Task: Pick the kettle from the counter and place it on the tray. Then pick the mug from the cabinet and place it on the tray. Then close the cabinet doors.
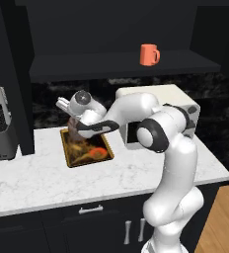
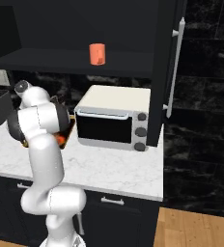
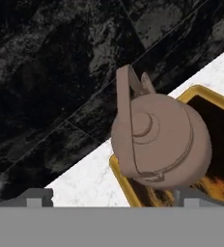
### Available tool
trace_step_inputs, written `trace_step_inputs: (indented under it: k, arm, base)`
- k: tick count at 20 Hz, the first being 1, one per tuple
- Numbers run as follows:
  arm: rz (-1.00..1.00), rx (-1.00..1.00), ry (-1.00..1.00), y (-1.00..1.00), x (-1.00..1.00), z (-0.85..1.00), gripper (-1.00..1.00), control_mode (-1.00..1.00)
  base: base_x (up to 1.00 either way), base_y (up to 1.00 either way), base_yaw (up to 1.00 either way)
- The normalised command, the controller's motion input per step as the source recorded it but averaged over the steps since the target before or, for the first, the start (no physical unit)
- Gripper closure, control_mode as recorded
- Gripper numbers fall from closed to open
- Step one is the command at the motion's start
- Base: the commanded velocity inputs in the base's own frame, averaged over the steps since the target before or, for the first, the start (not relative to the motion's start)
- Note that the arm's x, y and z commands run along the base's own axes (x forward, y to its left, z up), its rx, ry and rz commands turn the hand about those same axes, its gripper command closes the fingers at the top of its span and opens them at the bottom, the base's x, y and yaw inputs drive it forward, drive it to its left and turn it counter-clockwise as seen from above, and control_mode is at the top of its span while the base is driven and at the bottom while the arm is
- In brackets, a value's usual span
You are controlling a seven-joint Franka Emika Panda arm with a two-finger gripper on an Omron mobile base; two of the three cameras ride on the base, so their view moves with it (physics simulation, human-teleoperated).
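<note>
With my gripper [image 3: 109,195] open just above it, the kettle [image 3: 157,144] sits on the tray [image 1: 87,148]; the mug [image 1: 149,54] stands on the cabinet [image 1: 121,66] shelf.

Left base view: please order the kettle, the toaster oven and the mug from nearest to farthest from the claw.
1. Kettle: directly at the open claw, on the tray's back end.
2. Toaster oven: on the counter, to the right behind the arm.
3. Mug: up on the cabinet shelf, farthest.
</note>
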Motion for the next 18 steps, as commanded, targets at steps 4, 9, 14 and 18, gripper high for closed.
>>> trace_step_inputs:
  k: [4,9,14,18]
  arm:
    - [-0.01,0.03,-0.02,-0.13,-0.23,0.41,-1.00,-1.00]
    - [0.00,-0.03,-0.14,0.00,-0.76,0.18,-1.00,-1.00]
    - [0.00,-0.02,-0.11,0.00,-0.89,0.25,-1.00,-1.00]
    - [0.00,0.00,-0.09,-0.08,-0.95,0.56,-1.00,-1.00]
  base:
    - [0.00,0.00,0.00]
    - [0.00,0.00,0.00]
    - [0.00,0.00,0.00]
    - [0.00,0.00,0.00]
